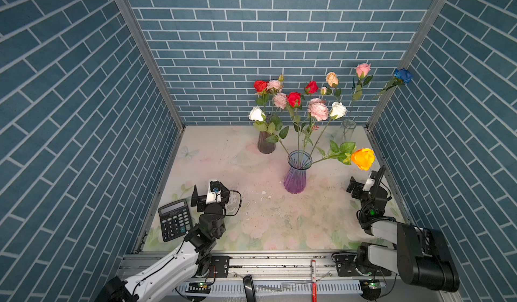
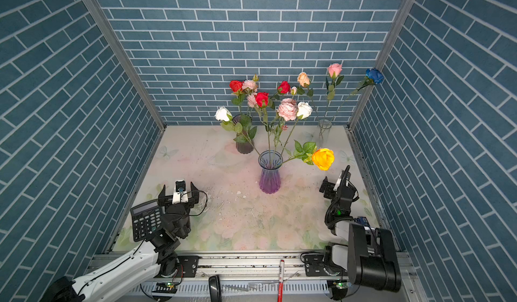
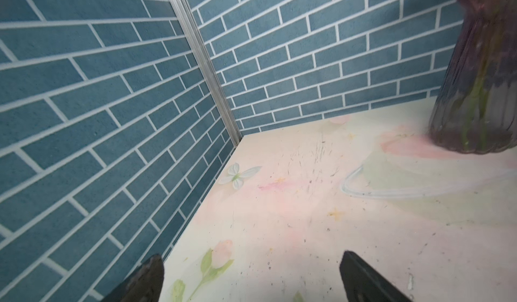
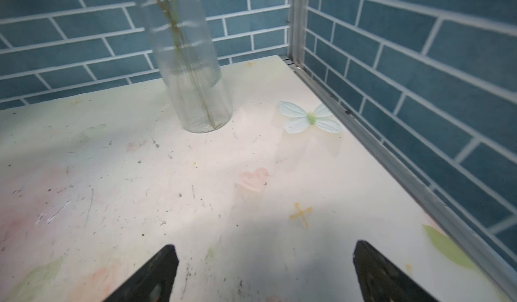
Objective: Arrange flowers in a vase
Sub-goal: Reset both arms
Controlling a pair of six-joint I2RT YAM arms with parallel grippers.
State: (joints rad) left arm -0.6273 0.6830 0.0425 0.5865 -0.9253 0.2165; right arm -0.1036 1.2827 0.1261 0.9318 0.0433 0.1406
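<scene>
The flowers stand in three vases in both top views. A purple-blue vase [image 1: 297, 174] [image 2: 269, 174] in the middle holds white, pink and red blooms, and an orange rose [image 1: 363, 158] [image 2: 323, 158] leans right over its rim. A dark vase [image 1: 266, 142] [image 3: 475, 91] behind it holds red and pink blooms. A clear vase [image 1: 348, 128] [image 4: 193, 77] at the back right holds peach, pink and blue roses. My left gripper [image 1: 209, 193] [image 3: 251, 257] is open and empty near the front left. My right gripper [image 1: 363, 180] [image 4: 265, 246] is open and empty below the orange rose.
A black calculator [image 1: 174, 219] lies at the table's left edge beside my left arm. A red pen [image 1: 313, 278] lies on the front metal rail. Blue brick-pattern walls close in the left, back and right sides. The tabletop [image 1: 251, 216] has a pale floral print.
</scene>
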